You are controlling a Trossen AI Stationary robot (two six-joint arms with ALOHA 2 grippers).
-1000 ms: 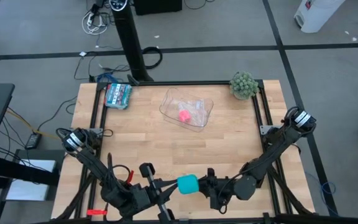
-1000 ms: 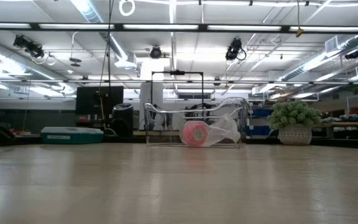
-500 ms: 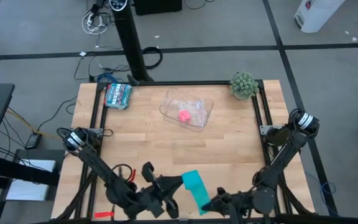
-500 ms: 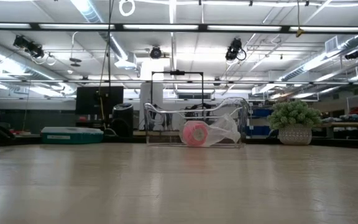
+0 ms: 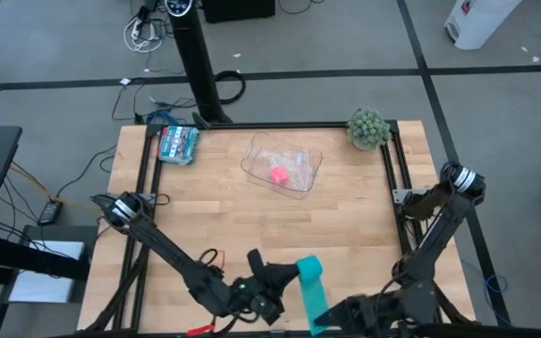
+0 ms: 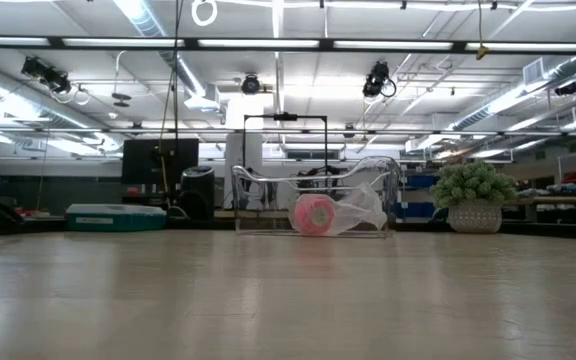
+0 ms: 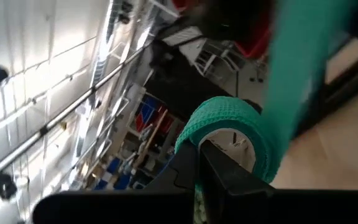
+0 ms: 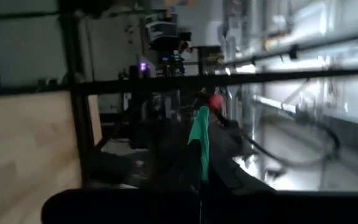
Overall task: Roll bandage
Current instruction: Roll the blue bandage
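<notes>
The teal bandage is partly unrolled. Its roll (image 5: 308, 269) is above the table's near edge, and a strip (image 5: 317, 300) runs from it toward the near edge. My left gripper (image 5: 285, 280) is shut on the roll, which also shows in the left wrist view (image 7: 229, 134). My right gripper (image 5: 334, 317) is shut on the strip's free end, seen edge-on in the right wrist view (image 8: 199, 143). The low view shows neither arm nor the bandage. My left gripper holds the roll at its end face with the white core (image 7: 232, 146). One dark finger (image 7: 225, 174) lies across that face, and the other finger shows beside it at the roll's left. It comes level from the table's left. The roll is off the table. My right gripper pinches the strip's free end (image 8: 199, 163) between its two fingers, the band edge-on between them. It comes from the table's right-near side. The strip runs straight from the fingers to the roll, with no sag.
A clear container (image 5: 282, 164) with a pink roll (image 5: 278, 175) stands at the far middle. A teal-patterned packet (image 5: 177, 143) lies at the far left corner. A small green plant (image 5: 369, 127) stands at the far right corner. Bare wood (image 5: 252, 221) lies between these and the grippers.
My left gripper has carried the roll toward the table's right edge. My right gripper has drawn back toward the near edge with the free end. The bandage, a compact roll between the two grippers a second ago, now has a long straight strip pulled out.
</notes>
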